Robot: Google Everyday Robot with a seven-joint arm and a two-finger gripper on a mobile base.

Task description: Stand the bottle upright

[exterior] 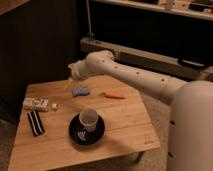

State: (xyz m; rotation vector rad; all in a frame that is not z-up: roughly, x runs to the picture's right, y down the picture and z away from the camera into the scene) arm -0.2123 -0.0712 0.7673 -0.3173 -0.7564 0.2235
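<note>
The bottle (39,104) lies on its side near the left edge of the wooden table (125,125), whitish with a dark-patterned label, its small pale cap pointing right. My gripper (70,80) hangs at the end of the white arm above the table's far left part. It is up and to the right of the bottle, well apart from it, and stands open with nothing in it.
A flat black bar with white stripes (35,122) lies just in front of the bottle. A white cup (88,119) stands on a black plate (75,134) mid-table. A blue object (80,91) and an orange object (115,95) lie farther back. Dark shelving stands behind.
</note>
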